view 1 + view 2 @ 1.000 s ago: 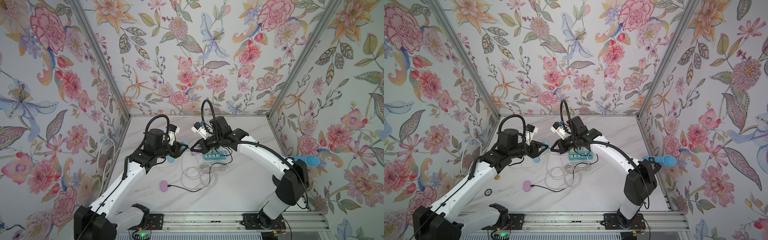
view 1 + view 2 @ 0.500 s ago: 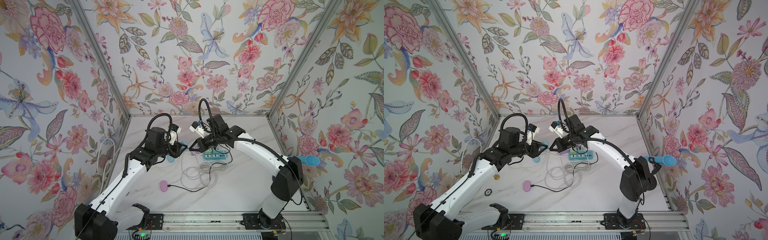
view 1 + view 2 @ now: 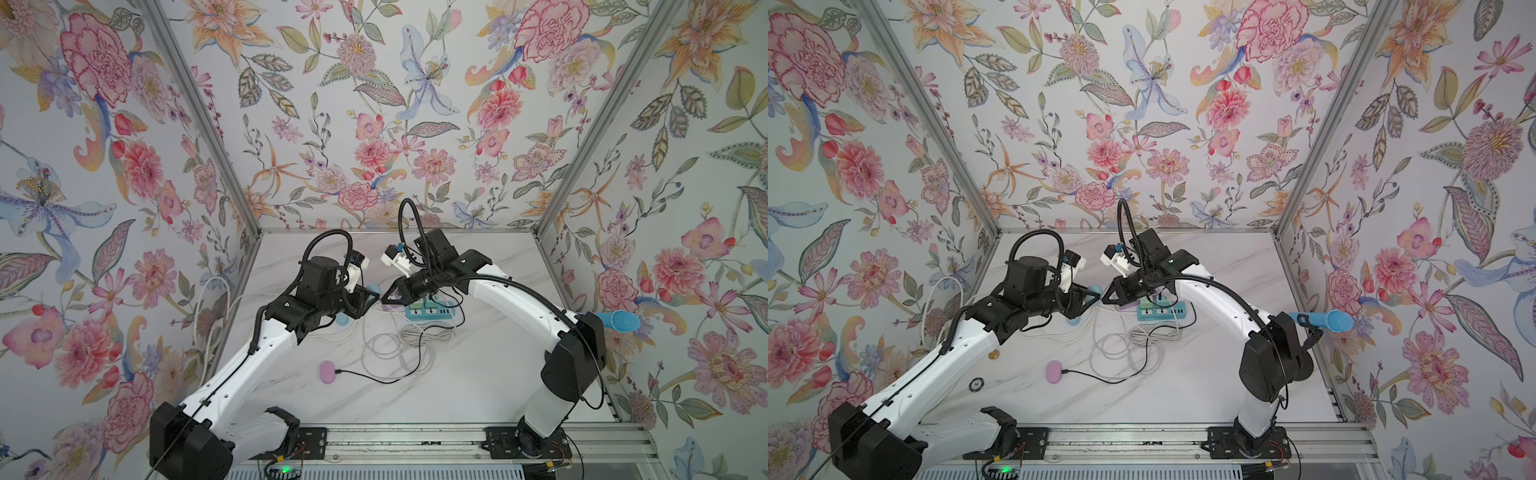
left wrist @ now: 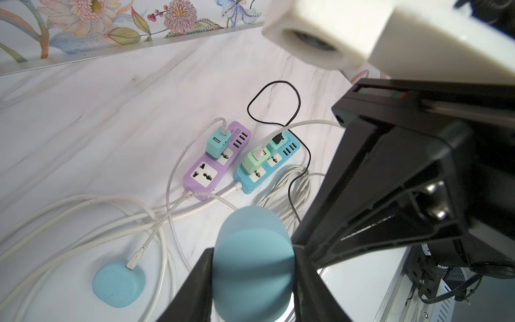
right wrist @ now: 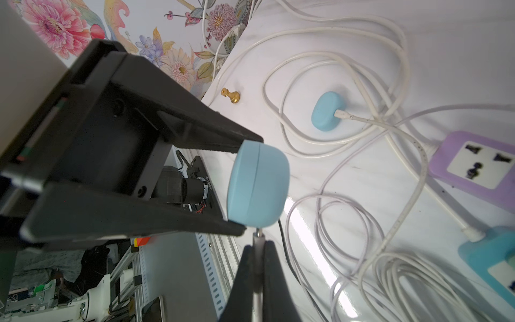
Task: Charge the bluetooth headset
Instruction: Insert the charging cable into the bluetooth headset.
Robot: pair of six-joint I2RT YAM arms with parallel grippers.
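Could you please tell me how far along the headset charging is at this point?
Done: the left end effector holds the blue earbud case clamped in the air; the right end effector is shut on a charging plug. In hand: the plug's tip sits right at the case's edge, not visibly seated. Left: pushing it fully in, then probably setting the case down.

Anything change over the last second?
The right gripper, shut on the cable plug, sank slightly, keeping the plug at the blue case held in the left gripper. Nothing was grabbed or released. Both grips and the pink case on the table are unchanged.
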